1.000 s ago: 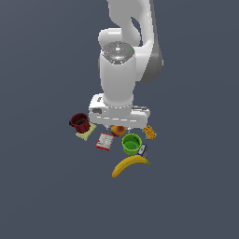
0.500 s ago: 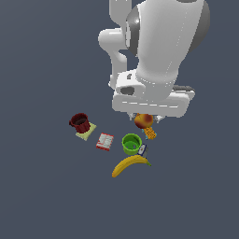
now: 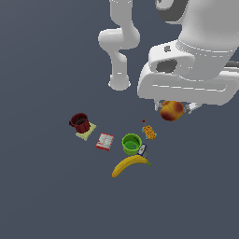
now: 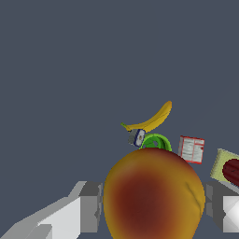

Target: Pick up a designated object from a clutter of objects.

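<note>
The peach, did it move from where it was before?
Yes. The peach is now up in the gripper, lifted off the floor and carried toward the exterior view's right, away from the green cup, which has stayed put.

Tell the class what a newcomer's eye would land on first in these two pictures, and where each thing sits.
First, the round orange-yellow fruit with a red blush, gripped between the fingers of the white end effector and hanging above the grey floor, filling the wrist view's foreground. Next, the items on the floor below: a green cup beside a long yellow banana, with a dark red mug further toward the exterior view's left.
</note>
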Robot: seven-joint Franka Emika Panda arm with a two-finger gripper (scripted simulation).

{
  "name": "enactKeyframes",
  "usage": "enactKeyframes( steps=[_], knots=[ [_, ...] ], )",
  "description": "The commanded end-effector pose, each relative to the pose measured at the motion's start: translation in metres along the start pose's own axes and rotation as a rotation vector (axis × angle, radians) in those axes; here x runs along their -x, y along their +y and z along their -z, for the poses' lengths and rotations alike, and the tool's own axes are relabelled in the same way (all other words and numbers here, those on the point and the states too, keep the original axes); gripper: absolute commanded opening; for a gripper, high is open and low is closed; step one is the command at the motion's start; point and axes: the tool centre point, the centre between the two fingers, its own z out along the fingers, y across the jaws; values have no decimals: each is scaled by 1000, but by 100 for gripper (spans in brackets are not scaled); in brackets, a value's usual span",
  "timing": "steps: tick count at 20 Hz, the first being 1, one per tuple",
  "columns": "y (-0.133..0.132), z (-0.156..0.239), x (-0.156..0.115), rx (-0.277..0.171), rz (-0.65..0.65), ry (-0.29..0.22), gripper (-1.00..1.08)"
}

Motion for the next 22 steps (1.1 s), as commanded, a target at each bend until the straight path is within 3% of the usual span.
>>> enactKeyframes(
  steps=[1, 11, 22],
  knots=[
    [-13, 14, -3, 0, -1, 0, -100],
    [-47, 49, -11, -1, -1, -1, -100],
    [-57, 60, -14, -1, -1, -1, -100]
  ],
)
